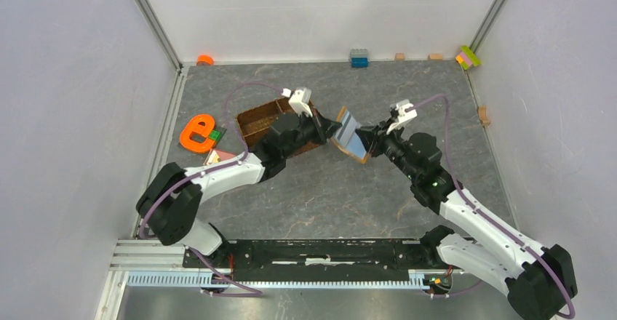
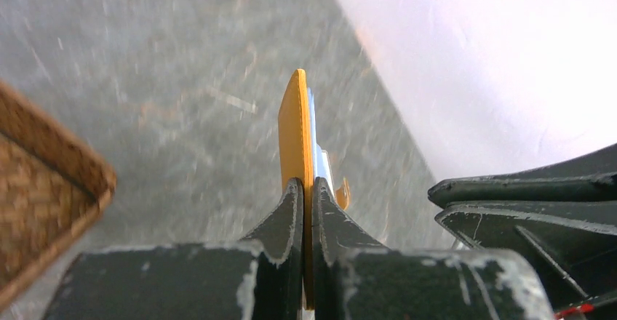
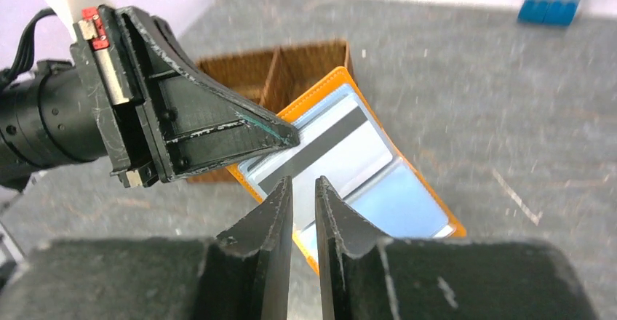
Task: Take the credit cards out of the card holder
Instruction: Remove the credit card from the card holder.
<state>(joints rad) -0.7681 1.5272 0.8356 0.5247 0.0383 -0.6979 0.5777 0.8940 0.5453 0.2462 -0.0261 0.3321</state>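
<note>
The card holder hangs open above the table's middle, orange outside with a pale blue-grey slotted lining. My left gripper is shut on its upper left edge, and in the left wrist view the orange leaf stands edge-on between the left gripper fingers. A pale grey credit card with a black stripe sits in the slots. My right gripper hovers just in front of the lining. Its fingers are a narrow gap apart with nothing between them. In the top view the right gripper is at the holder's right side.
A brown woven divided tray lies under the left arm, with an orange e-shaped toy to its left. A blue brick and coloured bricks sit along the back wall. Grey walls close in both sides.
</note>
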